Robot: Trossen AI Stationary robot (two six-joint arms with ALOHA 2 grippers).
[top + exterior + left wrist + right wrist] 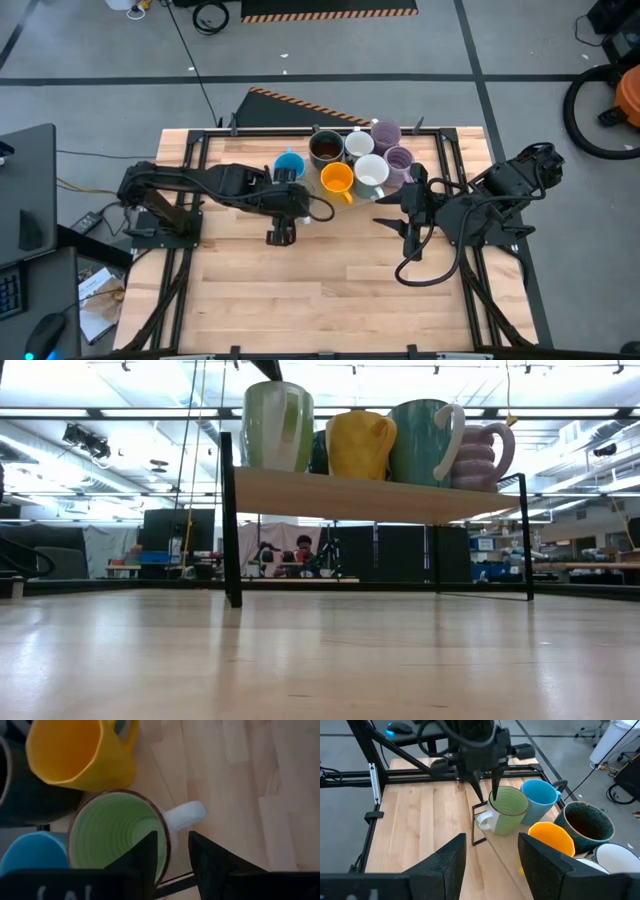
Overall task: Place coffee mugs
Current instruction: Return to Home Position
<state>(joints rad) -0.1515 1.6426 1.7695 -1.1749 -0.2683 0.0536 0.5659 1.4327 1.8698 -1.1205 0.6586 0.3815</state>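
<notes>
My left gripper [292, 198] stands over the near left corner of a mug cluster and is part open above the green mug [509, 811], which the arm hides in the high view. This mug is green inside, with a white handle [185, 815]. It stands beside the blue mug [288, 165] and the orange mug [337, 180]. Behind them stand the dark brown mug [326, 148], a white mug [358, 145], two lilac mugs [386, 133] and a pale patterned mug [371, 170]. My right gripper [492, 865] is open and holds nothing, to the right of the cluster. My left gripper is just above the green mug's rim [167, 845], right next to the handle. Both fingers are above the rim, clear of the mug. The fingers come from above, pointing down. The mug is upright, and its base appears to sit on the wooden shelf [380, 498].
The mugs stand close together on a raised wooden shelf with black legs [230, 530] at the table's far middle. Bare wooden table [330, 290] lies in front of it. Black frame rails [185, 250] run along both sides. A person sits far off in the room [303, 546].
</notes>
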